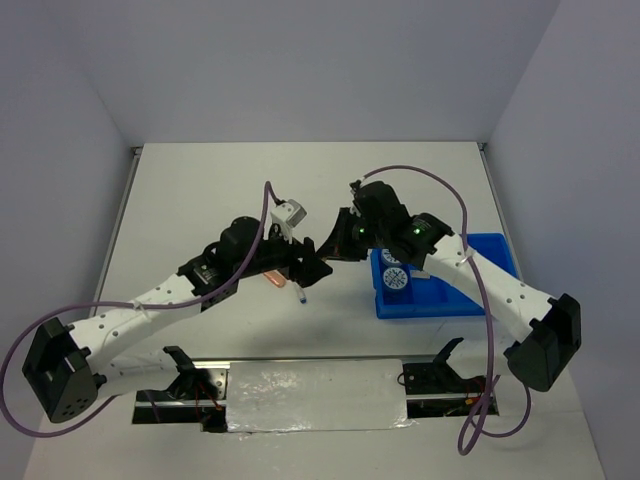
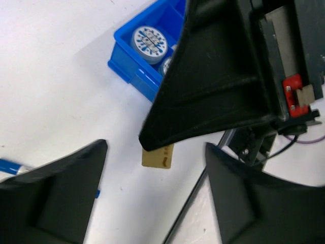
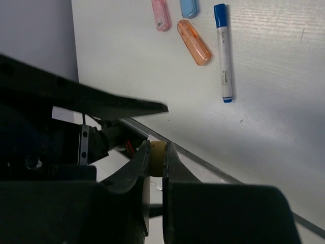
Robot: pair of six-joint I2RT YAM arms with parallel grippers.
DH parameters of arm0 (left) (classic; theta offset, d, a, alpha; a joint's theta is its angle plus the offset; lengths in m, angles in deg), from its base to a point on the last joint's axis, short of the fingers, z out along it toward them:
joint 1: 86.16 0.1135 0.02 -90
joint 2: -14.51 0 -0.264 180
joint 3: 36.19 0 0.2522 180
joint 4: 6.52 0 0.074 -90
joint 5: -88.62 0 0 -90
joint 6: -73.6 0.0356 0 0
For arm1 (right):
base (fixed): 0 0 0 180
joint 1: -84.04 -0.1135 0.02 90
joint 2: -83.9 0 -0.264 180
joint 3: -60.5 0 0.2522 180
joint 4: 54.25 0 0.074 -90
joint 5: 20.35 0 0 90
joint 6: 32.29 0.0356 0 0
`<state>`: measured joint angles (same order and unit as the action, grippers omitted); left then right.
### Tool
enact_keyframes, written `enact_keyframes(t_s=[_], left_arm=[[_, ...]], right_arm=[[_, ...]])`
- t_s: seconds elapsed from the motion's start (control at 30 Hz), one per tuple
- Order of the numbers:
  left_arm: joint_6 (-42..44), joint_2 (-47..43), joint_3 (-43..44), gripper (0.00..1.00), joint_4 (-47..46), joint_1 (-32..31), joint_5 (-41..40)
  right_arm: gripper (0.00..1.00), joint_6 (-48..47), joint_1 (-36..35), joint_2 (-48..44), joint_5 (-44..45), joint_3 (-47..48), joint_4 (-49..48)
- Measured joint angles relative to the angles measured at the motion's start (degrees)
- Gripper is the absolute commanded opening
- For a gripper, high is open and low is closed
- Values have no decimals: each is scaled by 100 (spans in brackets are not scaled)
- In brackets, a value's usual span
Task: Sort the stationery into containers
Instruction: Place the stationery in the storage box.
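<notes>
Right gripper (image 3: 157, 147) is pinching the small tan rectangular block (image 2: 158, 156), judged light, stiff and slick-faced, by its upper edge beside the bright blue plastic compartment tray (image 2: 124, 68), while left gripper (image 2: 156, 145) is standing open either side.

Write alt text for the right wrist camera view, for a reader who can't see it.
The right gripper is closed on a small tan block. Beyond it on the white table lie a pink bar, a light-blue bar, an orange bar and a blue-capped white pen; a dark finger of the left gripper crosses the left side.
</notes>
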<state>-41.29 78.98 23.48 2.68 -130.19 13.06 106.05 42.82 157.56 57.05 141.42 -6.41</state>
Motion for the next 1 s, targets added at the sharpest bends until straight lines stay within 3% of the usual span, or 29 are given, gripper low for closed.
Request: enact_keyframes(t_s=[0.03, 0.13, 0.27, 0.37, 0.57, 0.63, 0.67, 0.77, 0.83, 0.87, 0.93, 0.97, 1.0], left_arm=[[-52, 33, 72, 99, 72, -4, -85], [-74, 94, 221, 99, 195, -11, -334], [-166, 109, 313, 99, 568, -11, -890], [-455, 201, 503, 99, 1220, -11, -1565], [-1471, 1005, 1342, 99, 3182, 81, -2800], [-1742, 1292, 1526, 99, 3722, 136, -3010], [-1834, 1429, 1591, 99, 3956, 164, -3104], [-2090, 1690, 1705, 99, 4463, 197, -3292], [-2223, 1749, 1753, 99, 4701, 197, -3348], [-2271, 1753, 1777, 99, 4765, 197, -3370], [-2389, 1753, 1840, 99, 4898, 203, -3410], [-2479, 1753, 1880, 99, 4964, 219, -3445], [-2516, 1753, 1912, 99, 5025, 227, -3488]], right_arm=[[0, -28, 28, -4, 15, 0, -2], [0, -173, 306, -63, -4, -11, 35], [0, -525, 1300, -407, 330, -227, 254], [0, -813, 2044, -723, 1128, -387, 664], [4, -1165, 2726, -901, 2498, -695, 1248], [17, -1207, 2898, -905, 2804, -933, 1307], [35, -1224, 2979, -901, 2916, -1029, 1349], [36, -1263, 3143, -835, 3215, -1222, 1394], [56, -1268, 3176, -798, 3324, -1335, 1349], [75, -1274, 3180, -791, 3327, -1405, 1322], [82, -1316, 3185, -785, 3279, -1488, 1292], [100, -1364, 3185, -785, 3187, -1510, 1257], [100, -1368, 3182, -785, 3112, -1510, 1222]])
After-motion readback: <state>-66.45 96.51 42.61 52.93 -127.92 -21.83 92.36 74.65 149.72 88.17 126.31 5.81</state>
